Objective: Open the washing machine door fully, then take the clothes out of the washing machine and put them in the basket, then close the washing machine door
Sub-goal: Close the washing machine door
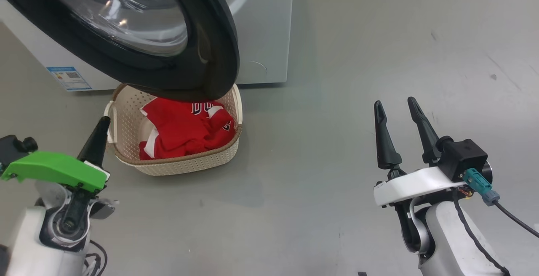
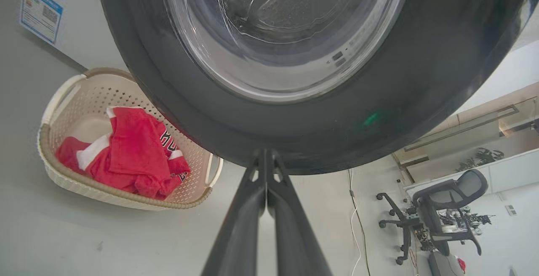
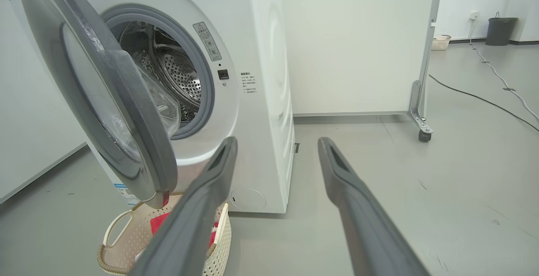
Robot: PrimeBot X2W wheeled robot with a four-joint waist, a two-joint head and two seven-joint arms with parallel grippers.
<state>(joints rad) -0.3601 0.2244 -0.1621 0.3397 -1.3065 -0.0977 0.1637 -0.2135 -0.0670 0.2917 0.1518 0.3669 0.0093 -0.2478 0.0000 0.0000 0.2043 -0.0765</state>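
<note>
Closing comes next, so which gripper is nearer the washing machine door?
Left. The left gripper, shut, has its tips close to the black rim of the washing machine door; the right gripper, open, stands well off to its right.

I see the washing machine door (image 1: 219, 49) hanging open over the far part of the basket (image 1: 189, 164), so from above only its near part is reachable. Right of it the floor (image 1: 328, 133) is free.

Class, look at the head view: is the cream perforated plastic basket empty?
No, bright red jersey fabric with white trim lies inside the cream perforated plastic basket.
</note>
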